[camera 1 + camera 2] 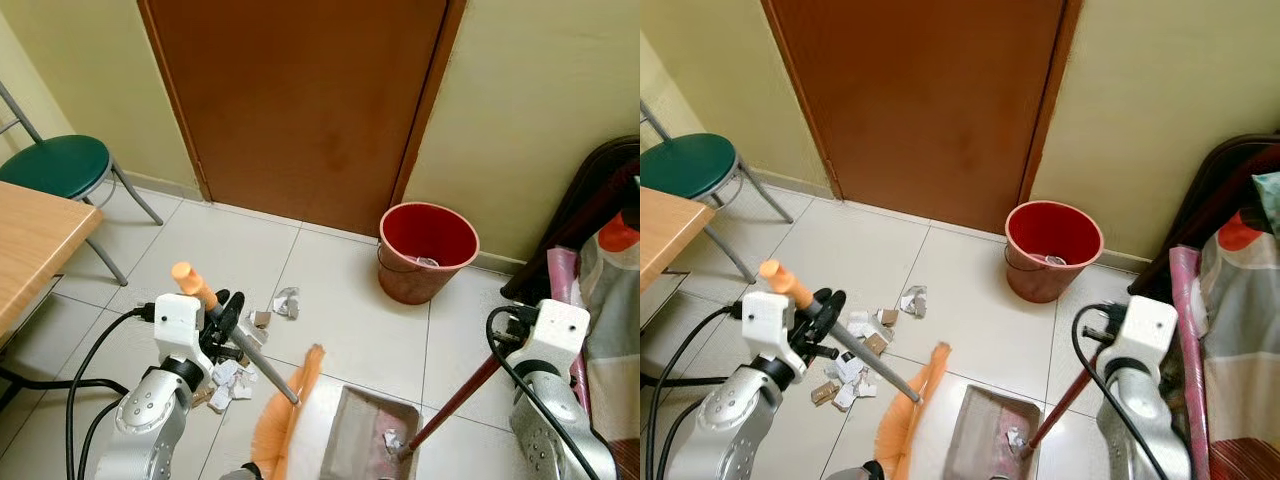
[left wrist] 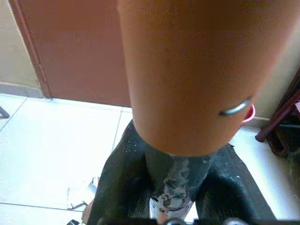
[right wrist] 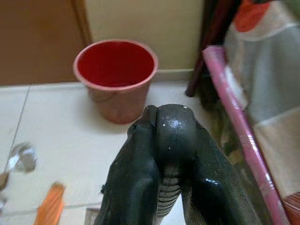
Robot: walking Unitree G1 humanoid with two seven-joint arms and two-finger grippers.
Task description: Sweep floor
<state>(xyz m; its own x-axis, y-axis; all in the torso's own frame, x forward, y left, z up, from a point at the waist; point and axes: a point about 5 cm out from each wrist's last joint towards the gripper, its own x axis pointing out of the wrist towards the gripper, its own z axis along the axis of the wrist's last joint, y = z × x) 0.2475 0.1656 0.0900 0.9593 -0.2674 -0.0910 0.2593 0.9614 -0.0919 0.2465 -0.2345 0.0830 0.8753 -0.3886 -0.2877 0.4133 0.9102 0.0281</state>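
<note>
Broom (image 1: 262, 372) first: in the left eye view we hold its grey shaft in our left claw (image 1: 228, 318), clamped just under the orange end cap, with the orange bristles (image 1: 290, 410) on the tiles between the paper scraps (image 1: 232, 380) and the dustpan (image 1: 370, 435).

In the right eye view the dustpan's dark red handle (image 1: 1065, 395) slants up to our right arm; one scrap already lies in the pan, and the red bucket (image 1: 1052, 250) stands by the door.

From the left wrist, both fingers press the shaft.

From the right wrist, the right claw (image 3: 171, 154) is closed around the handle's black grip.

We judge the broom light and stiff, its bristles soft and springy; a lower hold would give firmer strokes.
</note>
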